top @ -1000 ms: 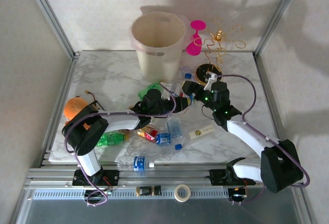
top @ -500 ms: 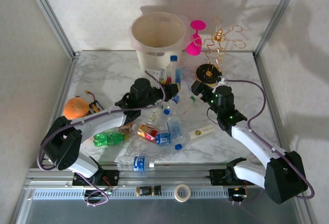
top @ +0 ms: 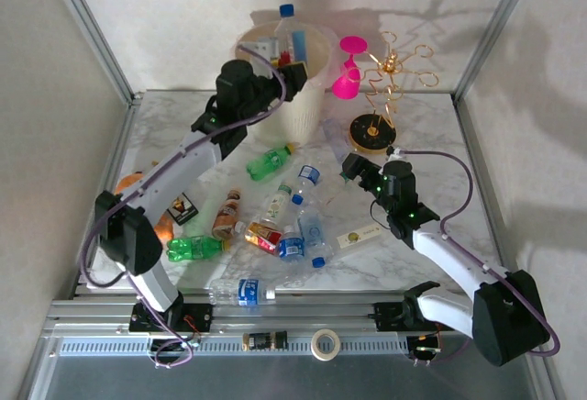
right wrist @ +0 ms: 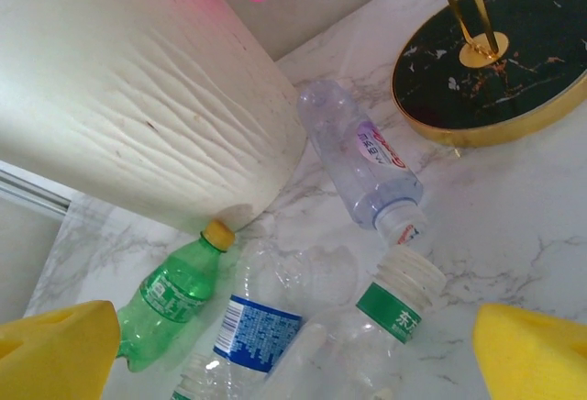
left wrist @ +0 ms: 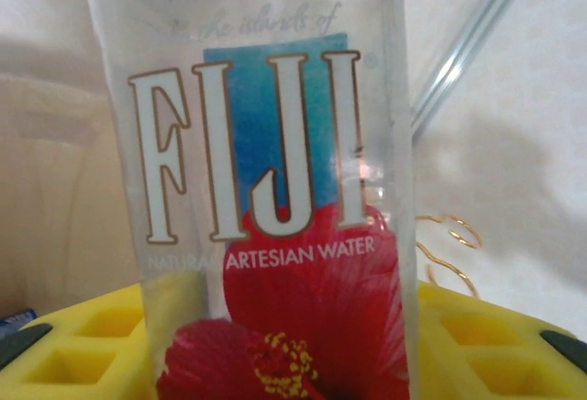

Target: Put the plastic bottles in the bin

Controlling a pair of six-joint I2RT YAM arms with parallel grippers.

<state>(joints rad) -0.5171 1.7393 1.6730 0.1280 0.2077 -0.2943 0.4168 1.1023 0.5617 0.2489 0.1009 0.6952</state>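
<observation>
Left gripper (top: 293,68): we pinch the Fiji bottle (left wrist: 266,235) upright over the bin (top: 307,114), to drop it | Right gripper (top: 348,168): spread above loose bottles (top: 308,227), ready to pick.

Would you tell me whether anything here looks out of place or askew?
Yes: the plastic bottles lie strewn on their sides across the table, a clear bottle between the bin and the gold stand's base. The left tool holds a Fiji bottle over the bin.

**Soft, even light from above**

Broad, faint shadows fall on the back wall (top: 183,15). At my left wrist the Fiji bottle (left wrist: 266,189) sits very close and slightly soft. At my right wrist, my yellow fingertips (right wrist: 55,350) blur in the corners.
</observation>
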